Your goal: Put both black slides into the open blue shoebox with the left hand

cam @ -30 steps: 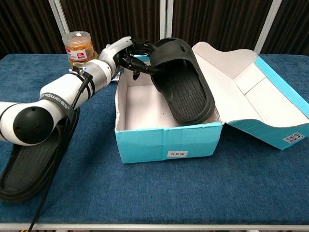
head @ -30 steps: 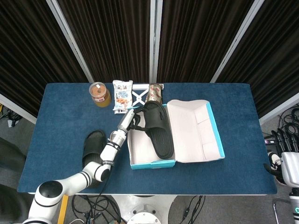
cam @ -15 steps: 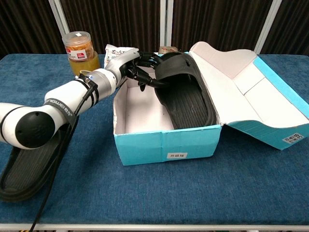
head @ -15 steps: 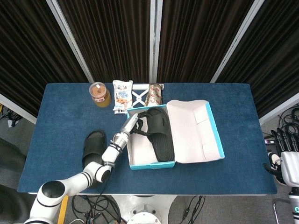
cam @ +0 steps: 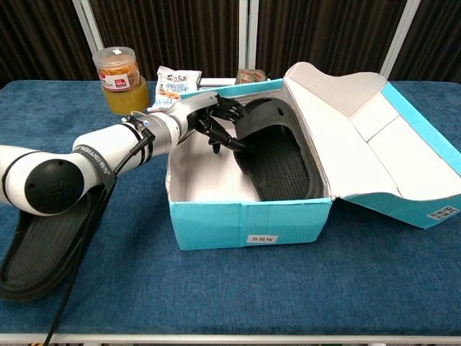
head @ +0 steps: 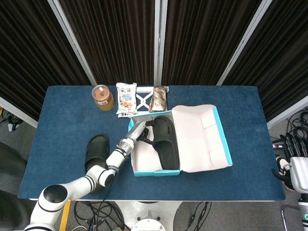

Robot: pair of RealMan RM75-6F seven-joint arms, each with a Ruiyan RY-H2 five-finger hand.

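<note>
Left hand (cam: 216, 119) is reaching over the near-left wall of the blue shoebox (cam: 248, 227), fingers wrapped around the strap end of 1 black slide (cam: 277, 155). That slide lies inside the box along its right side, sole down, toe toward the back wall. The head view confirms it: hand (head: 140, 132) on the slide (head: 166, 147), box (head: 156, 172) open with its lid (head: 202, 137) laid flat to the right. The 2nd slide (cam: 43, 241) sits on the blue desk (cam: 288, 303) to the left of the box, partly under the left arm, well apart from the hand; from above it (head: 96, 151) lies just beside the box's left wall. At the desk's back edge stand a jar (cam: 119, 70) and 2 snack packs (head: 126, 98). The right hand shows only at the right edge of the head view.
</note>
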